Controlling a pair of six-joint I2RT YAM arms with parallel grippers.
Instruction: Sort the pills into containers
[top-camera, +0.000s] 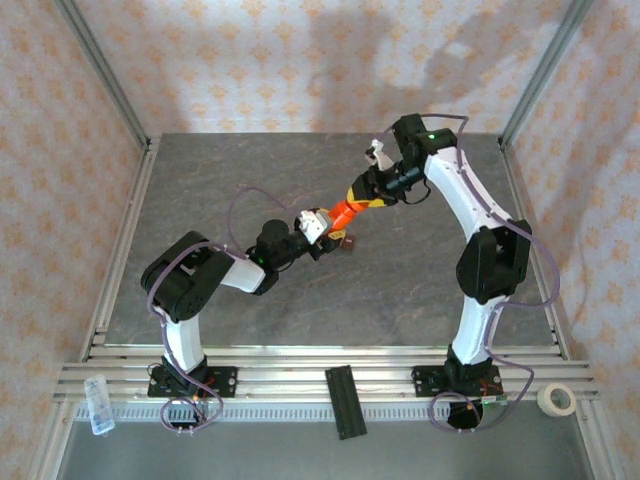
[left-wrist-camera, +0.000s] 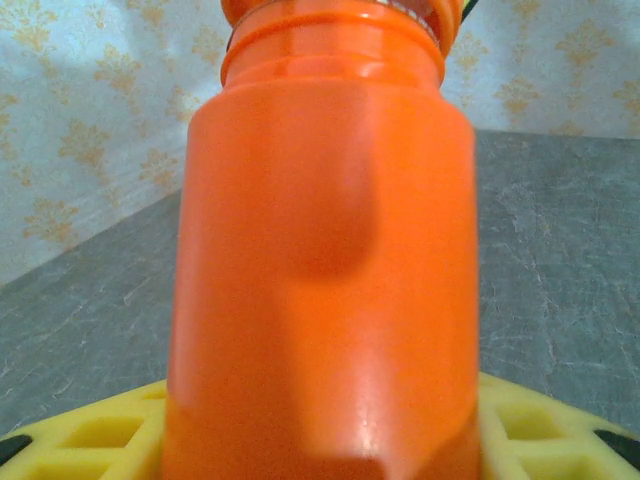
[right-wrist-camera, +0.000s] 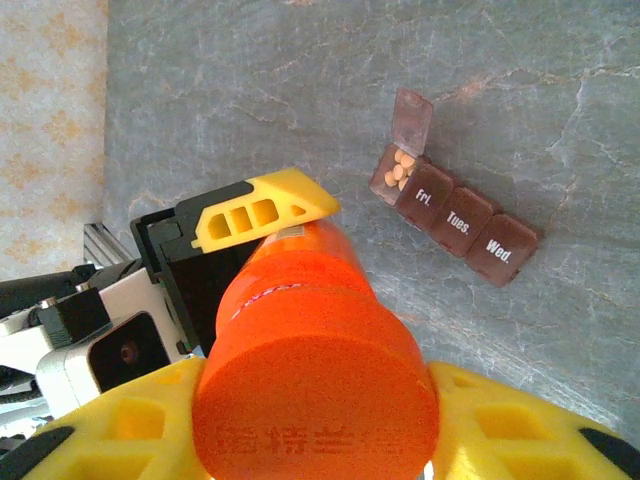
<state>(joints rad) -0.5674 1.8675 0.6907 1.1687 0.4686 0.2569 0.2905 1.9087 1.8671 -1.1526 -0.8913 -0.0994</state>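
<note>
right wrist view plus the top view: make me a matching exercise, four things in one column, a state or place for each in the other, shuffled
Things
1. orange cylindrical plastic bottle
2. end compartment of the dark red-brown plastic pill box
3. compartment marked "Wed."
4. white roll of tape

States or places
a. lid shut
b. near right corner, beside the right arm's base
c. gripped by left claw and right claw
d. lid up, pale round pills inside

Pairs: 1-c, 2-d, 3-a, 4-b
</note>
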